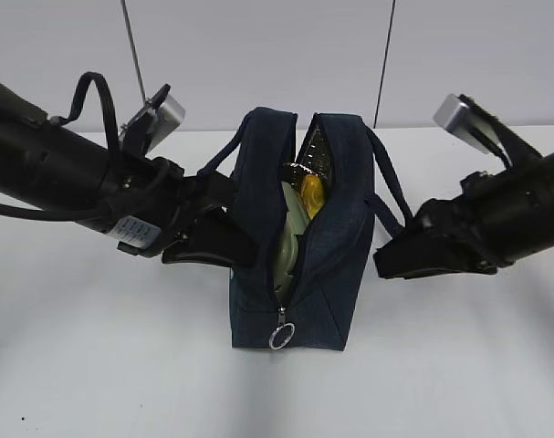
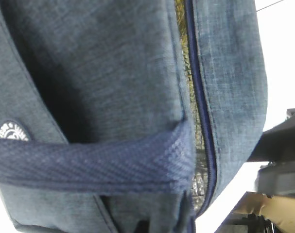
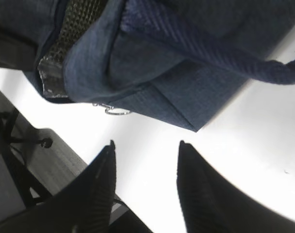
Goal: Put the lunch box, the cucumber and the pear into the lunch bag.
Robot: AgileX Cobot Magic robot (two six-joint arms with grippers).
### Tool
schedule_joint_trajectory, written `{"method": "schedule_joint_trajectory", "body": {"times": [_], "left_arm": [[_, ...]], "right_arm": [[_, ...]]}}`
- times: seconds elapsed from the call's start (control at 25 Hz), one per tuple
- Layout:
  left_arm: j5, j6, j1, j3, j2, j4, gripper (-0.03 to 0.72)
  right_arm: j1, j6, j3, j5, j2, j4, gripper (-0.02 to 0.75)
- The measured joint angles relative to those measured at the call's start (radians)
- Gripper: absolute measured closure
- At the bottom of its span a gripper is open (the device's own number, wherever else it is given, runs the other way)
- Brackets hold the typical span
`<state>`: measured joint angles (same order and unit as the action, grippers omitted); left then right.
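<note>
Lunch bag (image 1: 336, 228) stands mid-desk (image 1: 94, 365), its slit showing only slivers of lunch box (image 1: 287, 242) and pear (image 1: 311, 193); cucumber unseen. Left fingers (image 1: 224, 239), hidden against the bag's side, pinched shut. Right fingers (image 3: 146, 182) parted, empty, just beside it.

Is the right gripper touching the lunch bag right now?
Apart. The right wrist view shows the right gripper open, with bare white table between its fingertips and the lunch bag.

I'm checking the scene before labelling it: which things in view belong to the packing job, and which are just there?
Part of the job:
lunch bag, open at the top
lunch box, inside the bag
pear, inside the bag

Just there:
table

The cucumber is not visible.
</note>
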<state>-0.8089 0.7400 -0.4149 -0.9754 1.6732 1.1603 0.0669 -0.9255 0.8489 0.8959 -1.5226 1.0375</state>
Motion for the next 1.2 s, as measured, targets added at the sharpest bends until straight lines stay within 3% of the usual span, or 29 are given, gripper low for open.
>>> {"method": "schedule_joint_trajectory", "body": {"times": [0.24, 0.4, 0.72, 1.0, 1.2], "left_arm": [[0.000, 0.000, 0.000, 0.000, 0.000, 0.000, 0.697], [0.000, 0.001, 0.000, 0.000, 0.000, 0.000, 0.697], [0.006, 0.001, 0.000, 0.000, 0.000, 0.000, 0.697], [0.014, 0.008, 0.000, 0.000, 0.000, 0.003, 0.697], [0.016, 0.023, -0.001, 0.000, 0.000, 0.003, 0.697]], "right_arm": [[-0.053, -0.311, -0.107, 0.172, 0.000, 0.135, 0.406], [-0.053, -0.444, -0.186, 0.183, 0.000, 0.247, 0.406], [-0.053, -0.530, -0.199, 0.185, 0.000, 0.284, 0.406], [-0.053, -0.765, -0.199, 0.185, 0.000, 0.334, 0.406], [-0.053, -0.774, -0.199, 0.185, 0.000, 0.404, 0.406]]}}
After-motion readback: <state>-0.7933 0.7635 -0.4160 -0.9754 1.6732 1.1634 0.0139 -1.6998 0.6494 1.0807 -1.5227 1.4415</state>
